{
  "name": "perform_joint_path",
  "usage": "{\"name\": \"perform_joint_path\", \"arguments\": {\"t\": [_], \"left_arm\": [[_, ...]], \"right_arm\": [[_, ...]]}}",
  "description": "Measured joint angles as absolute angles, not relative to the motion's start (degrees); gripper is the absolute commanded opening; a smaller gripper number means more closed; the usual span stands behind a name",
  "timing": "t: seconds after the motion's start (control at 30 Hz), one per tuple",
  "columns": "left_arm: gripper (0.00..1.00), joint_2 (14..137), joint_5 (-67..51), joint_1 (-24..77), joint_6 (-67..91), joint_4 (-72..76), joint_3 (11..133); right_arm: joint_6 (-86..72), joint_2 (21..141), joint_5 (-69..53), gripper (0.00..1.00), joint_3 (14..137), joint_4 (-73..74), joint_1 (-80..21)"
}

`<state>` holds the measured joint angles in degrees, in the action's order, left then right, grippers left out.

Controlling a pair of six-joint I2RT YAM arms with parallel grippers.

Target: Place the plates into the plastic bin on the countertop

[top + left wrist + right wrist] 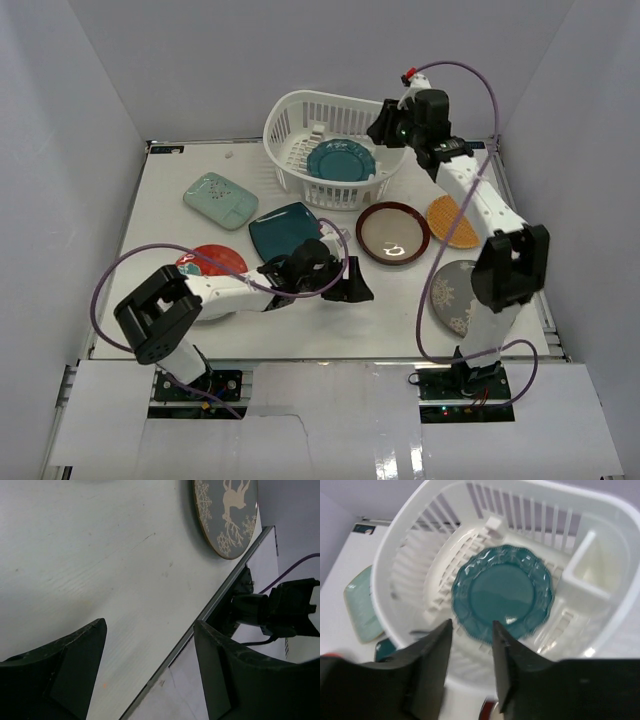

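The white plastic bin (290, 125) stands at the back of the countertop (200, 320) with the teal scalloped plate (341, 161) lying flat inside it. My right gripper (383, 128) hovers over the bin's right rim, open and empty; its wrist view looks down on the scalloped plate (502, 592) in the bin (400, 550). My left gripper (360, 290) is open and empty, low over the front middle of the countertop, just right of the dark teal square plate (285, 230). Its wrist view shows the grey patterned plate (227, 515).
The pale mint rectangular plate (221, 198) lies at the left. The red-and-teal plate (212, 262) is partly under my left arm. The brown-rimmed beige plate (393, 232), orange woven plate (452, 221) and grey plate (455, 297) lie at the right. The metal table edge (220, 592) is close.
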<state>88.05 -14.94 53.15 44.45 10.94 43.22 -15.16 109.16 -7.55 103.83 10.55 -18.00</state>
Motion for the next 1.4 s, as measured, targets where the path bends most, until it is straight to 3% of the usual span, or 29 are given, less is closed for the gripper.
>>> {"name": "perform_joint_path", "arguments": {"t": [0.13,0.3,0.67,0.9,0.93,1.0,1.03,1.2,1.4], "left_arm": [[0.79,95.85,-13.28,56.05,47.07,14.72,48.34],[0.79,107.02,-12.12,59.31,49.65,17.47,57.12],[0.72,127.35,-8.99,63.48,51.75,19.07,79.4],[0.44,134.26,-7.6,63.99,52.56,18.55,87.94],[0.32,134.76,-7.44,63.99,52.58,18.41,88.64],[0.22,135.68,-6.9,63.96,52.42,17.3,89.8],[0.03,136.27,-7.03,63.88,52.69,17.45,90.39],[0.0,136.07,-7.53,63.72,56.23,20.75,90.06],[0.0,128.35,-9.17,63.61,57.34,25.39,77.01]], "right_arm": [[-17.34,87.77,-10.04,0.37,82.08,5.74,-17.8],[-20.78,62.35,-13.28,0.44,62.57,0.64,-17.76],[-23.4,41.71,-17.45,0.46,48.84,1.5,-17.76],[-23.83,37.78,-18.22,0.47,46.24,3.77,-17.76],[-23.83,37.58,-18.22,0.47,46.11,3.92,-17.76],[-23.86,37.43,-18.26,0.47,45.93,4.12,-17.76],[-23.9,37.43,-18.33,0.47,45.93,4.14,-17.76],[-24.05,37.32,-18.74,0.48,45.93,4.21,-17.76],[-24.47,35.53,-18.81,0.67,45.93,4.97,-17.76]]}}
